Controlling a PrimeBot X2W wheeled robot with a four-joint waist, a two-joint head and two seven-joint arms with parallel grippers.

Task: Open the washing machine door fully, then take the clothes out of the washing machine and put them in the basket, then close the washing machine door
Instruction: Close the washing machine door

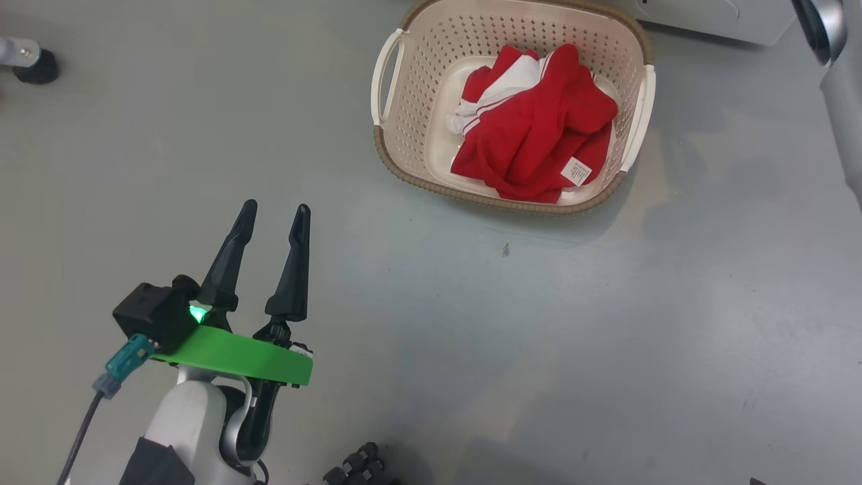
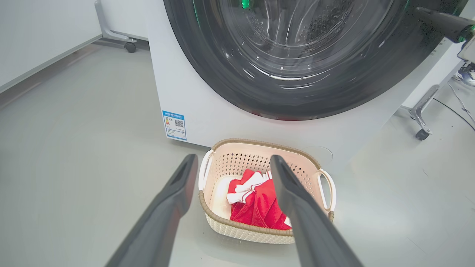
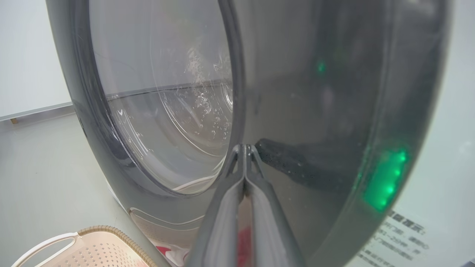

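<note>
While the red clothes (image 1: 539,128) lie heaped in the basket (image 1: 417,87) on the floor before the washing machine (image 2: 193,92), the right tool (image 3: 245,150), pressed together, noses the washing machine door (image 3: 315,92) at its glossy rim. A steady, square push should seat it; whether the latch has caught is unclear. The left tool (image 1: 276,205) hangs spread, empty.

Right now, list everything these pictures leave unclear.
- Latch of the washing machine door: in the left wrist view the top edge cuts the door off, so I cannot tell whether it is latched.
- Print on the blue label: left wrist view, too small.
- Floor of the basket: head view, partly under the clothes.
- Contact of the right gripper with the door: right wrist view, blurred by reflections.
</note>
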